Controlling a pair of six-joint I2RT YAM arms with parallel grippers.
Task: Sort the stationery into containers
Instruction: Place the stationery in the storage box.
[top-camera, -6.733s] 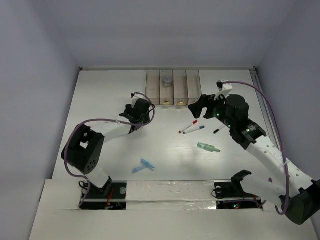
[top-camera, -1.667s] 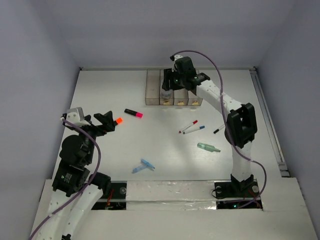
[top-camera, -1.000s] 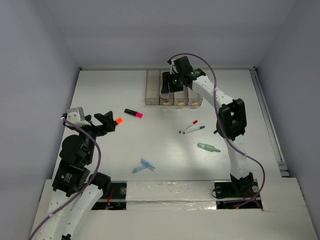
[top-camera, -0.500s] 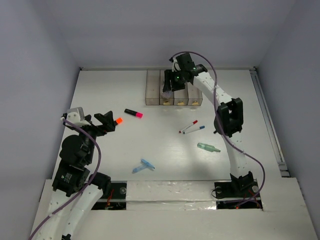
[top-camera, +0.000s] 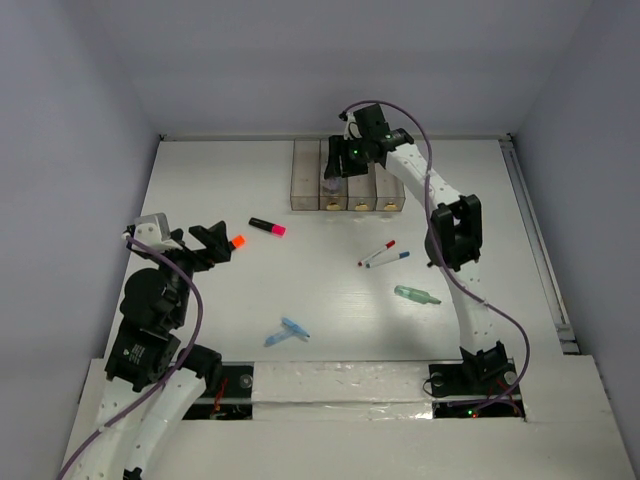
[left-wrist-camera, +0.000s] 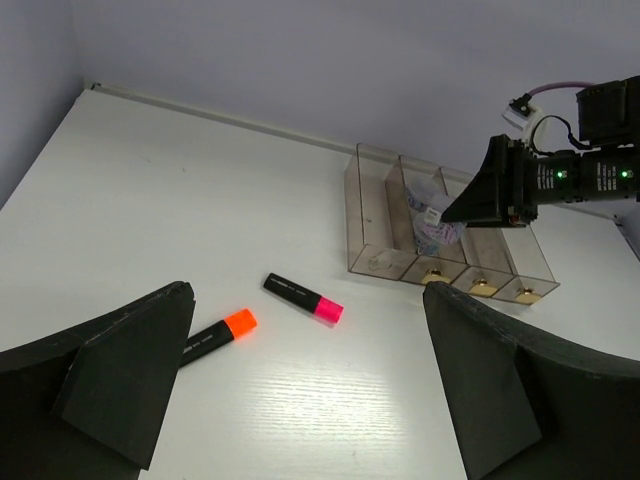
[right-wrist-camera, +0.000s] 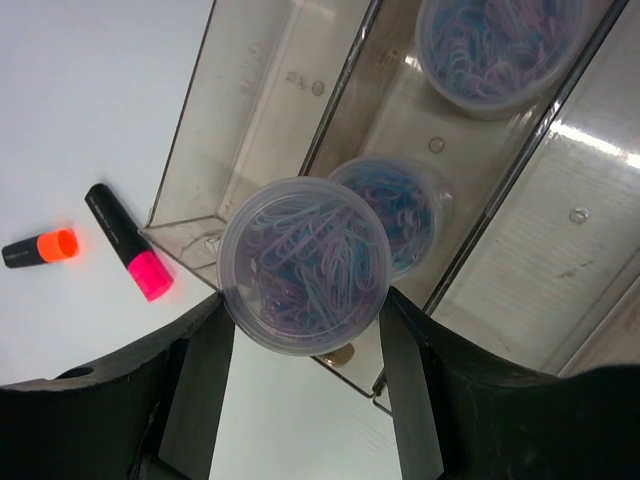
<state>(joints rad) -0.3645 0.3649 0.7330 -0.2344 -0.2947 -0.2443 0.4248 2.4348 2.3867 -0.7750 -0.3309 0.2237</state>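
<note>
1. While the right gripper (right-wrist-camera: 303, 300) pinches a round clear jar (right-wrist-camera: 303, 262) of pastel paper clips by its sides, it holds that jar above the front end of the second bin from the left, in the row of four clear-brownish bins (right-wrist-camera: 255, 120).
2. Another jar (right-wrist-camera: 495, 40) of clips sits farther back in the same bin.
3. Each bin front but the leftmost carries a small gold knob (left-wrist-camera: 435, 274).
4. The left gripper (top-camera: 214, 245) is spread wide and empty, over the left side of the table (top-camera: 200, 180).
5. An orange-tipped marker (left-wrist-camera: 215, 335) and a pink-tipped marker (left-wrist-camera: 303, 297) lie apart on the table, in front of the bins. Any print on their black barrels is too small to read.
6. Two thin pens (top-camera: 380, 256), a green piece (top-camera: 417, 295) and light-blue pieces (top-camera: 288, 330) lie loose nearer the arm bases.
</note>
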